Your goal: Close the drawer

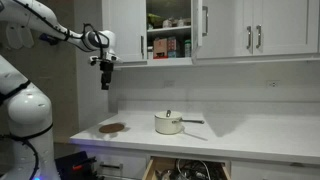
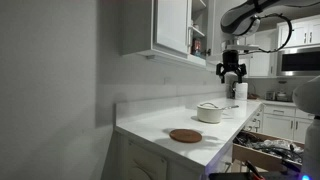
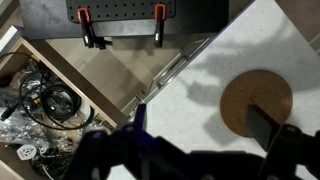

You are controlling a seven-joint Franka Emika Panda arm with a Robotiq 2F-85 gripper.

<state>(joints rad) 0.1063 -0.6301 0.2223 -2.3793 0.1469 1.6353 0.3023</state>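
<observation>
Drawer (image 1: 152, 168) stood pulled out below the white countertop (image 1: 250, 135), its light wood side (image 3: 90, 75) showing in the wrist view and a tangle of dark items lying inside. In an exterior view the drawer (image 2: 245, 152) jutted out at the near end of the counter. Above, one white upper cupboard (image 1: 168, 30) was open, with packets on its shelves. The white arm (image 1: 40, 25) reached in high over the counter. A white pot (image 1: 168, 124) with a long handle sat on the countertop, well apart from a round wooden disc (image 1: 112, 128). The gripper (image 1: 105, 83) hung in the air above the disc, touching nothing; its fingers were spread and empty in the wrist view (image 3: 200, 150).
</observation>
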